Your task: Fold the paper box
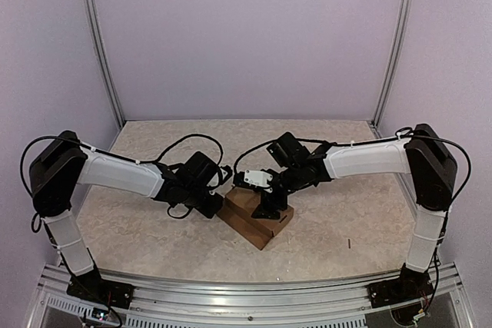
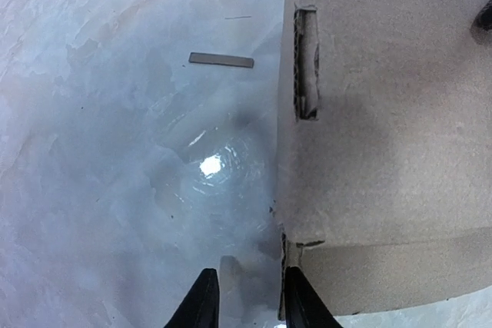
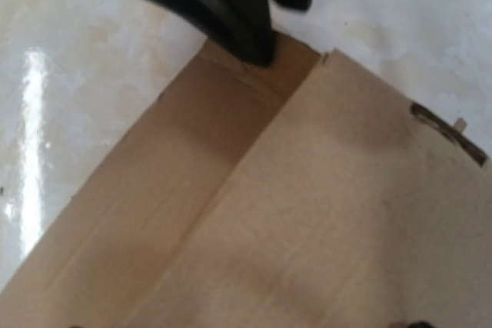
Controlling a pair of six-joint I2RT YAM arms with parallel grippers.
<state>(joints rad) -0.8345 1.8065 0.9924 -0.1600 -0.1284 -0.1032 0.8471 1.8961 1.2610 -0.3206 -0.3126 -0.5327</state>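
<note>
Robotics lab cell — plain lilac walls (image 1: 246, 36), aluminium posts (image 1: 98, 44), a mottled table (image 1: 346, 220), and two arms (image 1: 123, 174) bolted to a metal rail (image 1: 254, 297) along its near edge.

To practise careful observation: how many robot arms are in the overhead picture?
2. The left arm reaches in from the left side, the right arm from the right side; both meet at the paper box in the middle. No others seem hidden.

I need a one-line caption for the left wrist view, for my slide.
The left gripper, jaws slightly apart, at a corner of the paper box, below its cut slot.
</note>
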